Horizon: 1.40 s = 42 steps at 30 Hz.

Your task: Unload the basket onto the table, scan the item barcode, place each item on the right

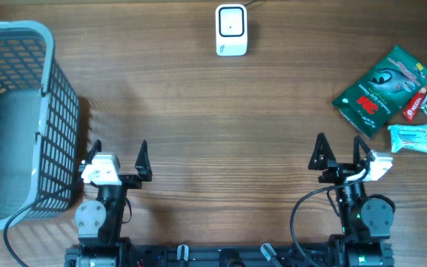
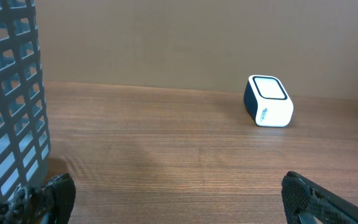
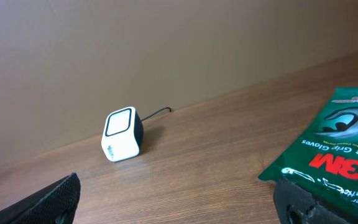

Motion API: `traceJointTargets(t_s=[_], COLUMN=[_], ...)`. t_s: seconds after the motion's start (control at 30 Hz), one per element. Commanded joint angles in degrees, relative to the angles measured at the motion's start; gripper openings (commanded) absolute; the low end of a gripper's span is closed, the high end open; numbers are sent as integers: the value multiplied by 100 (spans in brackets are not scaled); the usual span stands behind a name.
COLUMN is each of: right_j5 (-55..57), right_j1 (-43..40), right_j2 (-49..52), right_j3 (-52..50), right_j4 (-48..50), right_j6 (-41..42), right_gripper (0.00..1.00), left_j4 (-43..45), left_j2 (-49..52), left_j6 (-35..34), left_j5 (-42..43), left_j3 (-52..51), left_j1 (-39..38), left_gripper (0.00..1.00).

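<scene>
Overhead, scanner [image 1: 230, 30] well apart from packet [image 1: 380, 89], perhaps gloves.

The left gripper [image 1: 119, 150] stands wide open, fingers pointing straight ahead. The right gripper [image 1: 339, 144] gapes equally wide, its arm [image 1: 363, 211] folded close behind it.

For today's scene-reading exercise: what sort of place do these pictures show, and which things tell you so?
Probably a mock shop checkout on a wooden table: a small white barcode scanner, a green 3M glove pack, and a grey plastic basket.
</scene>
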Motion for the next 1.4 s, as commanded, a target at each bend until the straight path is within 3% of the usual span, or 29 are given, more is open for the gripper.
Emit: traceJointTargets(t_s=[0.0,0.6,0.83,1.37], right_j5=[114,118,94,72], right_j1=[44,44,44,44], right_j2=[-79,-70,153,254], right_j3=[-7,-7,-7,-7], right_j4=[11,9,7,4], right_j6=[66,50,-966,-968], right_gripper=[100,100,100,100], left_j4=[22,24,24,24], left_j2=[-63,-63,-63,-63], left_j6=[-33,-33,-33,-33], left_j5=[22,22,22,22], left_j3=[-59,-59,-59,-59], left_j1=[-13,-15,-15,-13], left_gripper=[100,100,100,100])
